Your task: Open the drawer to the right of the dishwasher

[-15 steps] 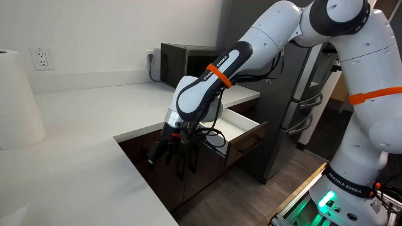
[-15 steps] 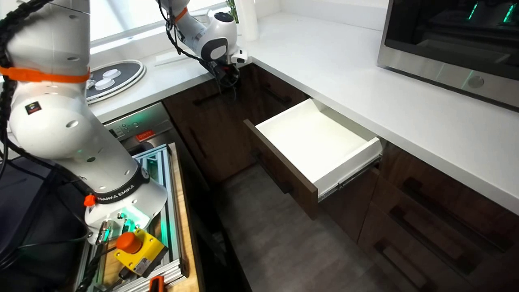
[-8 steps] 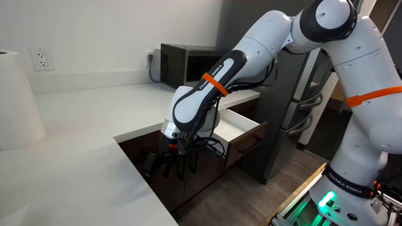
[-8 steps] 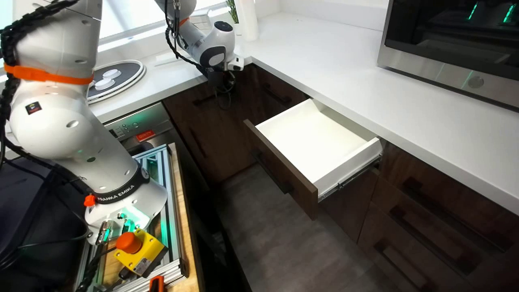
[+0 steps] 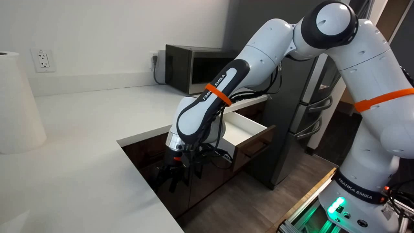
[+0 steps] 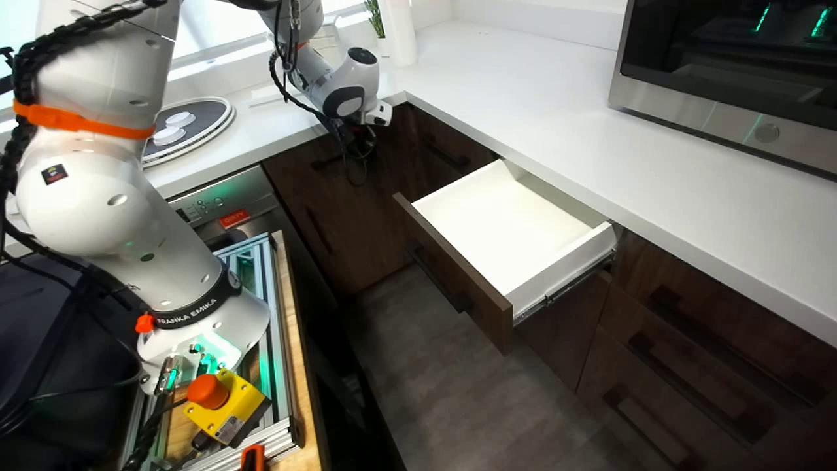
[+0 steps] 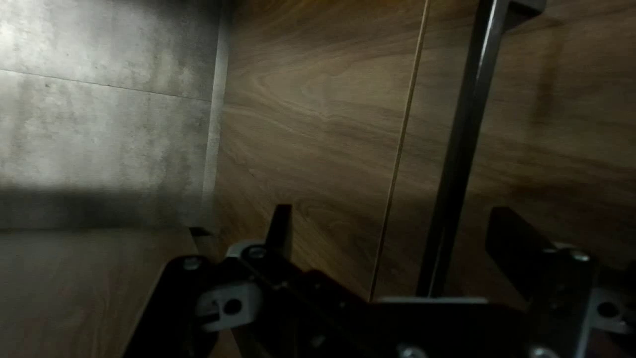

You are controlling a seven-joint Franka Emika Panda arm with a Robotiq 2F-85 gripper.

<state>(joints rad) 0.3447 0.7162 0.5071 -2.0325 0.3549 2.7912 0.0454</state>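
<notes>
The drawer (image 6: 291,171) to the right of the dishwasher (image 6: 225,203) is shut, with a dark brown wood front. Its inside does not show. In the wrist view its front (image 7: 571,139) fills the right side, and its long dark bar handle (image 7: 462,144) runs up the picture. My gripper (image 7: 392,211) is open, one finger on each side of the handle line. No contact shows. In an exterior view the gripper (image 5: 164,188) hangs below the counter edge, dark against the dark cabinets; the counter hides this drawer's front there.
A narrower drawer with a bright white inside (image 6: 510,222) stands open on the adjoining run. The white counter (image 5: 97,129) edge lies close beside the gripper. A door panel (image 7: 308,124) lies below the drawer seam. A microwave (image 5: 200,69) and paper towel roll (image 5: 19,106) stand on the counter.
The arm has come down, and the gripper sits lower beside the counter edge. The gripper has turned a little. The open white drawer has not moved.
</notes>
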